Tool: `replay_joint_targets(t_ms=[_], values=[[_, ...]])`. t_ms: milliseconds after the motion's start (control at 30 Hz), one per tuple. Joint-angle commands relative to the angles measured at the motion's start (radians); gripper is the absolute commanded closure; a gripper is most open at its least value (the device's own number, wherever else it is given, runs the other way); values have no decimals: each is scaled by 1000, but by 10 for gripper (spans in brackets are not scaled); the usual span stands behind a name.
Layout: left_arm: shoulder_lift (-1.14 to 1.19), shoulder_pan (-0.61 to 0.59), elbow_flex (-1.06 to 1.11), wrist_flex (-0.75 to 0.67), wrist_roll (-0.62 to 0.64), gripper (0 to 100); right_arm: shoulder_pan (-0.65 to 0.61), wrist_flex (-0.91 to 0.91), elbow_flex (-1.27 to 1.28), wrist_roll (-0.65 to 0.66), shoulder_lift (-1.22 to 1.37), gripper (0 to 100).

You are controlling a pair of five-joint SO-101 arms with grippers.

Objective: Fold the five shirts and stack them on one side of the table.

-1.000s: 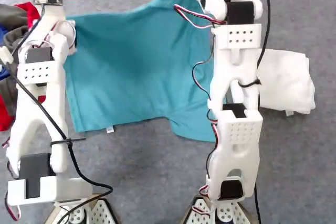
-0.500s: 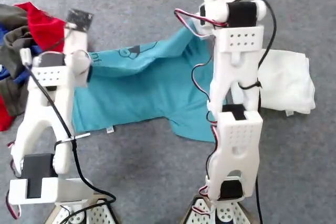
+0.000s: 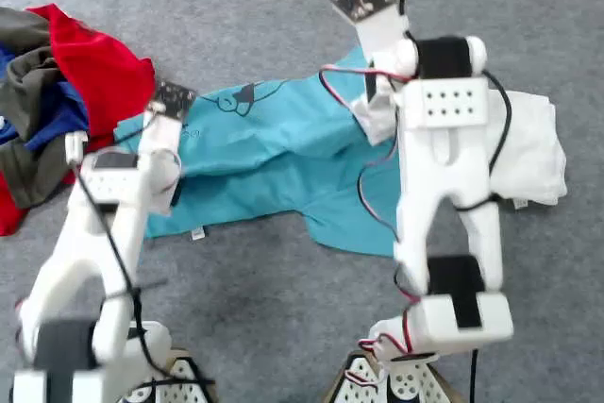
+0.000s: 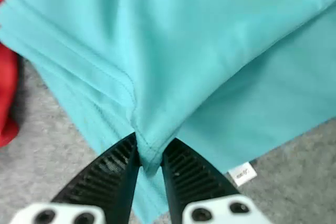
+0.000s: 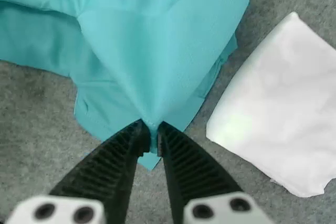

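A teal shirt (image 3: 269,158) lies across the middle of the grey table, its far half doubled toward the near hem. My left gripper (image 4: 149,162) is shut on a pinch of the teal shirt (image 4: 210,61) at its left edge; in the high view the left gripper (image 3: 168,186) sits over that side. My right gripper (image 5: 151,132) is shut on a peak of the teal shirt (image 5: 157,40) near its right edge, with the right gripper (image 3: 373,112) seen from above. A folded white shirt (image 3: 519,148) lies at the right, and the folded white shirt (image 5: 278,114) is beside the right gripper.
A heap of unfolded shirts, red (image 3: 99,68), dark grey and blue (image 3: 38,115), sits at the table's far left. The red shirt (image 4: 8,98) touches the teal one's edge. Bare grey table (image 3: 283,299) stretches along the near side between the arm bases.
Both grippers came toward the near side holding the teal shirt's far edge, doubling it over itself. The spread shirt is now a narrower band.
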Motion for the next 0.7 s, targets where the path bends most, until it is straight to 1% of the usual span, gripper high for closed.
replay_joint_targets(t_ms=[0,133,200,300,433,533,667], values=[[-180,-13,93,-54,-15,971,9,-6,113,41,-130,985],[-227,-84,116,-54,-17,971,11,-6,236,74,-243,985],[-227,-91,128,-48,-20,971,11,-6,292,86,-291,985],[-235,-35,191,-48,-61,971,14,-6,371,104,-346,985],[-236,41,312,-110,-107,971,89,-12,437,146,-389,985],[-236,44,337,-132,-104,971,161,-5,467,221,-412,985],[-235,7,332,-141,-107,971,176,6,568,311,-458,985]])
